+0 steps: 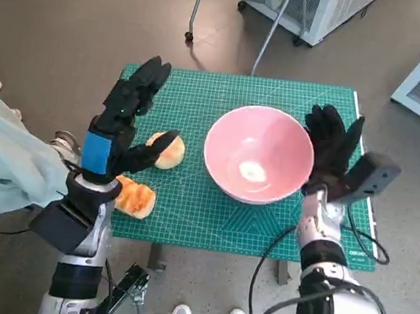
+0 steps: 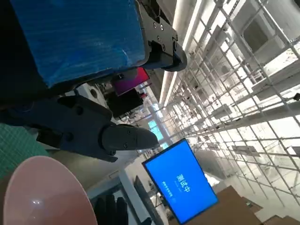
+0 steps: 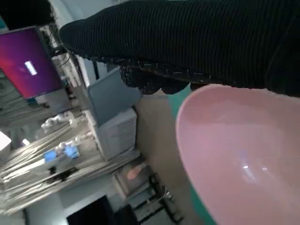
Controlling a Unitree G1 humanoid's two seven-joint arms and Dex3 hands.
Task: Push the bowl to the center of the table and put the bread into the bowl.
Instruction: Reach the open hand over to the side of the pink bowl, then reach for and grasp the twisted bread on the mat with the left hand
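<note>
Counting: 1 bowl [image 1: 258,163], 2 breads [image 1: 168,151]

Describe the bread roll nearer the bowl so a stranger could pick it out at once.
On the green cutting mat, look left of the big pink bowl. The round pale roll lies there, just beyond the left hand. The other bread is browner, flatter, and sits nearer the robot at the mat's edge.

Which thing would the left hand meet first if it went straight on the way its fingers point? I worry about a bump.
Nothing, likely: the left hand is open, its fingers aimed past the mat's far edge; the bread roll sits beside its thumb. Height is unclear.
</note>
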